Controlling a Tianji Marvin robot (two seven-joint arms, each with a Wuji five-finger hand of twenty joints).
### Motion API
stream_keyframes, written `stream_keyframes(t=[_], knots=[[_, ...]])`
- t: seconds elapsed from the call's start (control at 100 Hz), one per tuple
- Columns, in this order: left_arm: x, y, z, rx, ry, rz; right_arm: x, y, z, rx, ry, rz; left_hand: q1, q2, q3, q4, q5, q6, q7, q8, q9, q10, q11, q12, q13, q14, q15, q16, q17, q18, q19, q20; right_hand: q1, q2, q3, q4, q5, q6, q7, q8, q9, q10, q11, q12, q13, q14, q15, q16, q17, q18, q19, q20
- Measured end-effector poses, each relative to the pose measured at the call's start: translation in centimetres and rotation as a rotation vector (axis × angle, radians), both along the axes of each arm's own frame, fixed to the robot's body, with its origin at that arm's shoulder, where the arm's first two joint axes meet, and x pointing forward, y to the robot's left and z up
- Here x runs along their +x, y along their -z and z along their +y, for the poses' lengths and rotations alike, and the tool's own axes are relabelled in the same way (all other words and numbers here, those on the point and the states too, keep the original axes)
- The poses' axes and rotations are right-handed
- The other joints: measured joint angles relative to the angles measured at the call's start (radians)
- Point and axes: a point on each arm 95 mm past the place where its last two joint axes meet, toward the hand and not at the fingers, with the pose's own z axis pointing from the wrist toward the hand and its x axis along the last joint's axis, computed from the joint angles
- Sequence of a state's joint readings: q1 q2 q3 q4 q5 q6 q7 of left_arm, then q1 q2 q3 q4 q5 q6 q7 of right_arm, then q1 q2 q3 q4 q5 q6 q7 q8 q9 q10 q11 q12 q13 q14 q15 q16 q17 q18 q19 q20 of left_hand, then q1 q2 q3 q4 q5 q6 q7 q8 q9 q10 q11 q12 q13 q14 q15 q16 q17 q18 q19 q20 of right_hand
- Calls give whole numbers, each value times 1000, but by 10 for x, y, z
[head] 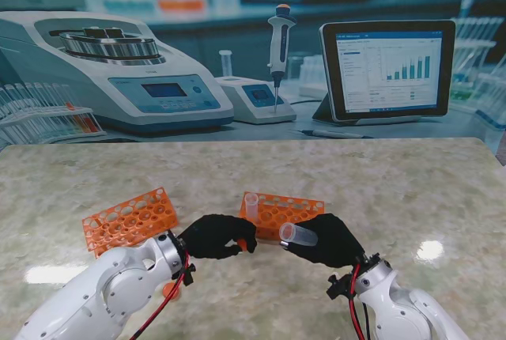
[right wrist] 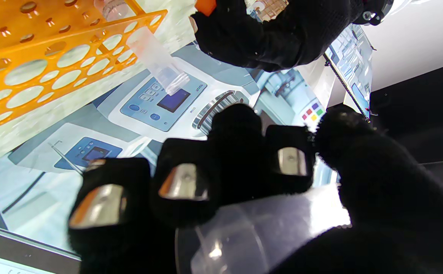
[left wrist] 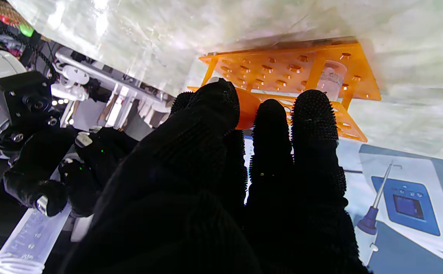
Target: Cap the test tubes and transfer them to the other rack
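While the right hand [head: 328, 239] grips a clear test tube [head: 297, 234] with its mouth toward the left hand [head: 215, 235], which pinches an orange cap [left wrist: 249, 107], the cap should meet the mouth squarely, beside the rack [head: 291, 207].

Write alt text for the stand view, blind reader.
Two black-gloved robot hands meet over a marble table: the right hand holds a clear test tube tilted toward the left hand. Behind them sit two orange racks, one with an upright tube.
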State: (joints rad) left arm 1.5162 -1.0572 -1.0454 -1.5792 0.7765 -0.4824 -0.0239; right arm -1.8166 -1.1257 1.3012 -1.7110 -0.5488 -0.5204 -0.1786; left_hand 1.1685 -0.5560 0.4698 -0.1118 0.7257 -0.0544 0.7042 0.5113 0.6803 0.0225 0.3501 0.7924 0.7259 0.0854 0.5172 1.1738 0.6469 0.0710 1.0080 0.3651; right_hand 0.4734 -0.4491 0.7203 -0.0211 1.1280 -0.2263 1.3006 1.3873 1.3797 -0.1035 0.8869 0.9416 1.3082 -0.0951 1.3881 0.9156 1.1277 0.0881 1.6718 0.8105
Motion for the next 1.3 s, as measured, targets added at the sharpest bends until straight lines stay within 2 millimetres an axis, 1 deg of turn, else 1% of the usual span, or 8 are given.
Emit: stream_keyframes(t=[0.29, 0.5, 0.71, 1.3], knots=[[-1, -6, 0, -82, -11, 16, 0, 0, 0, -1, -2, 0, 2, 0, 0, 0, 0, 2, 0, -6, 0, 0, -2, -8, 0, 1, -3, 3, -5, 6, -12, 0, 0, 0, 0, 0, 0, 0, 0, 0, 0, 0, 0, 0, 0, 0, 0, 0, 0, 0, 0, 0], [-2, -11, -1, -105, -10, 6, 0, 0, 1, -1, -3, 1, 4, 1, 0, 0, 0, 4, 0, -9, 0, 1, -4, -8, 0, 2, -7, 13, -6, 7, -14, 0, 0, 0, 0, 0, 0, 0, 0, 0, 0, 0, 0, 0, 0, 0, 0, 0, 0, 0, 0, 0], [-3, -16, 0, -155, -21, 6, 1, 0, 1, -2, -7, 3, 11, 1, 0, 0, 0, 11, 0, -10, 0, 8, -8, -8, 0, 8, -14, 15, -6, 12, -17, 0, 0, 0, 0, 0, 0, 0, 0, 0, 0, 0, 0, 0, 0, 0, 0, 0, 0, 0, 0, 0], [-5, -33, -2, -295, -24, 4, 2, 1, 3, -5, -18, 9, 12, 1, 0, 0, 0, 12, 0, -10, 0, 9, -9, -8, 0, 9, -17, 27, -7, 12, -18, 0, 0, 0, 0, 0, 0, 0, 0, 0, 0, 0, 0, 0, 0, 0, 0, 0, 0, 0, 0, 0]])
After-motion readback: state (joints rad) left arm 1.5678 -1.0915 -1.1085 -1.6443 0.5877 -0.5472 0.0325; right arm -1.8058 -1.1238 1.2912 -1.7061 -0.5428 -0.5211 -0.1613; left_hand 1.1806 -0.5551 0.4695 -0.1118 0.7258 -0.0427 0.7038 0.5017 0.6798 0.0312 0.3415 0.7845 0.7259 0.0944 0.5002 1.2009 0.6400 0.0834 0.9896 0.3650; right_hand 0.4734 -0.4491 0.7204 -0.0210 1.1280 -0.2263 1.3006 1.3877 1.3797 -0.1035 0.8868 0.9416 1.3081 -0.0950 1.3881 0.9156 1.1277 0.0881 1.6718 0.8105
